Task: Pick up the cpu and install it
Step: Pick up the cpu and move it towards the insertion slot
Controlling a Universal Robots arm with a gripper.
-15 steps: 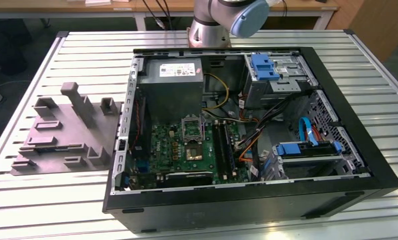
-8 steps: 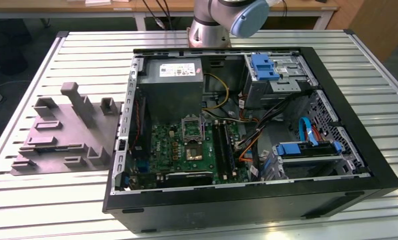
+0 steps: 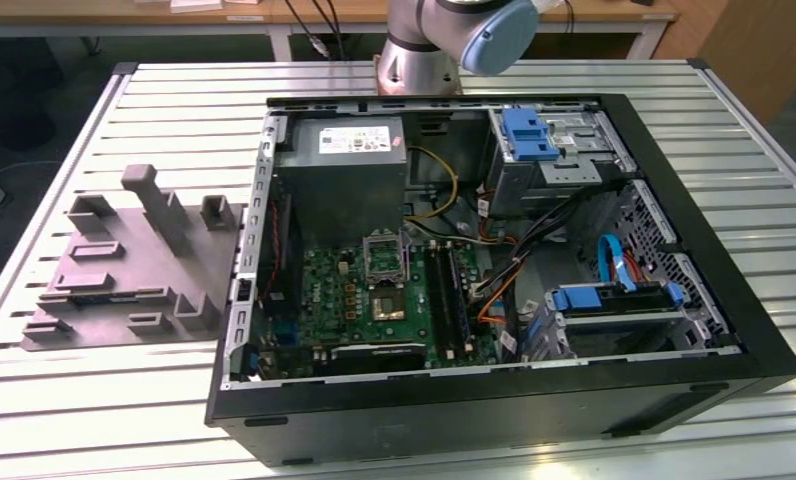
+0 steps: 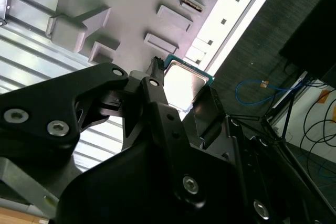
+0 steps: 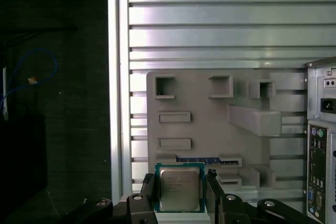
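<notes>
Two fingers [image 5: 149, 191] clamp cpu [image 5: 179, 188] by opposite edges: carry step, judged. Socket [image 3: 385, 256] at 3 o'clock of grey fixture [image 3: 121, 270], exterior view; seating likely needs square alignment.

open computer case [image 3: 505, 415] on slatted table [image 3: 91, 420] | grey fixture [image 3: 118, 290] beside it

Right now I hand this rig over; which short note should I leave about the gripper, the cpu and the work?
Gripper: shut on the cpu, a finger on each side, held off the grey tray.
Computer case: open on the table beside the tray; socket inside it.
Done: cpu picked up.
Left: install it in the socket.
</notes>
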